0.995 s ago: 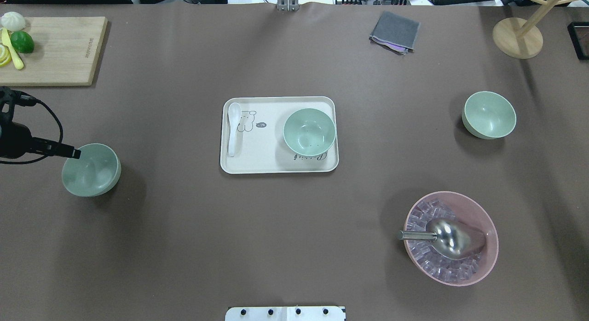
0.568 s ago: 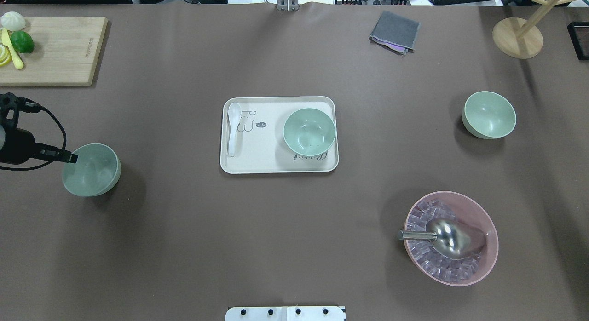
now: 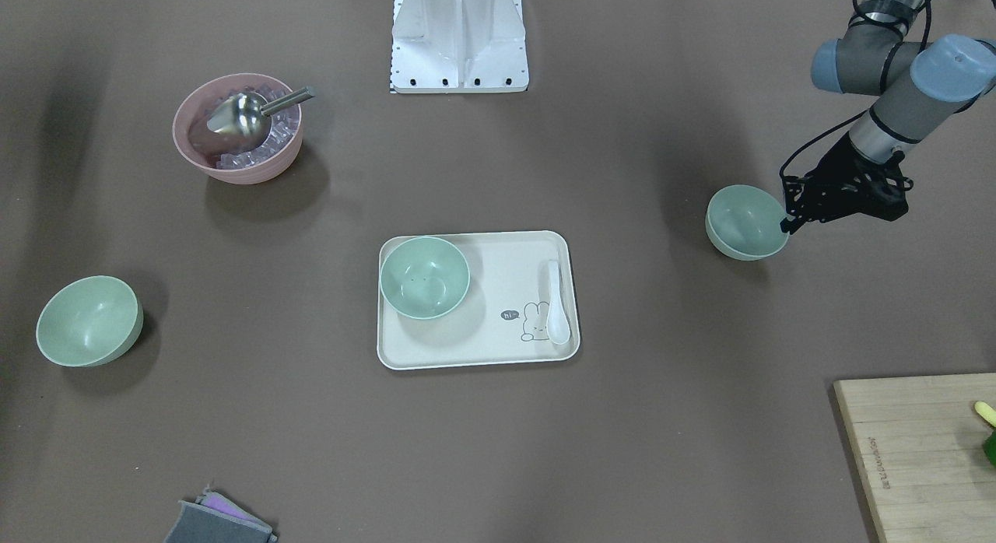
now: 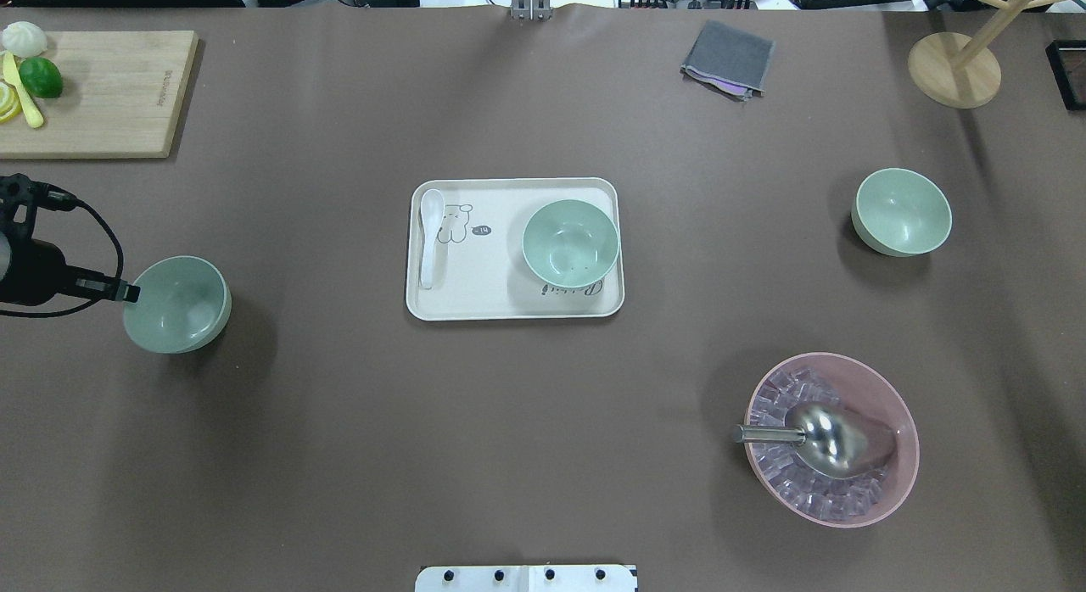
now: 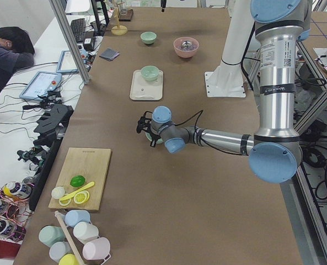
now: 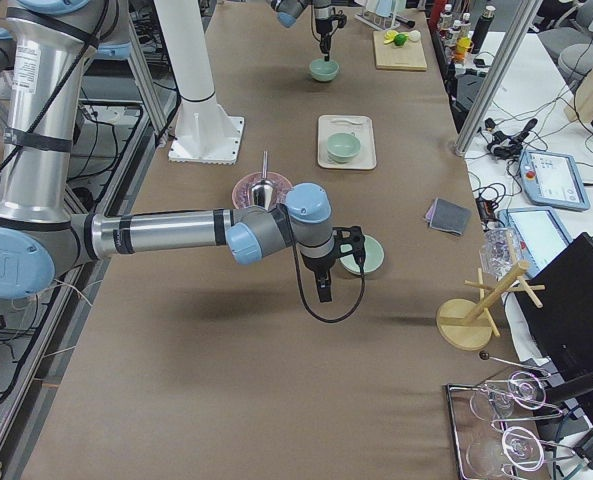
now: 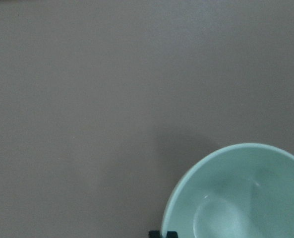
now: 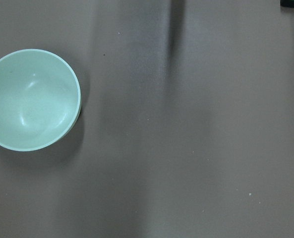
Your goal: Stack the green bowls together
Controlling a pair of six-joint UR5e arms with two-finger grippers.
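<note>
Three pale green bowls show in the overhead view. One green bowl [image 4: 176,304] is at the left, one [image 4: 570,242] stands on the cream tray [image 4: 509,310], and one [image 4: 901,211] is at the right. My left gripper [image 4: 129,293] is shut on the near-left rim of the left bowl [image 3: 745,222], which looks slightly tilted. The left wrist view shows that bowl [image 7: 246,198] at the lower right. My right gripper [image 6: 324,290] hovers beside the right bowl [image 6: 362,255]; I cannot tell whether it is open. The right wrist view shows that bowl [image 8: 32,99] at the left.
A pink bowl [image 4: 913,439] with ice cubes and a metal scoop sits at the near right. A white spoon [image 4: 431,236] lies on the tray. A cutting board [image 4: 110,92] with fruit is far left, a grey cloth [image 4: 730,59] and a wooden stand [image 4: 954,69] far right.
My left gripper shifted slightly and closed in on the left bowl's rim. The bowl has since moved a little to the right and away from the robot with it.
</note>
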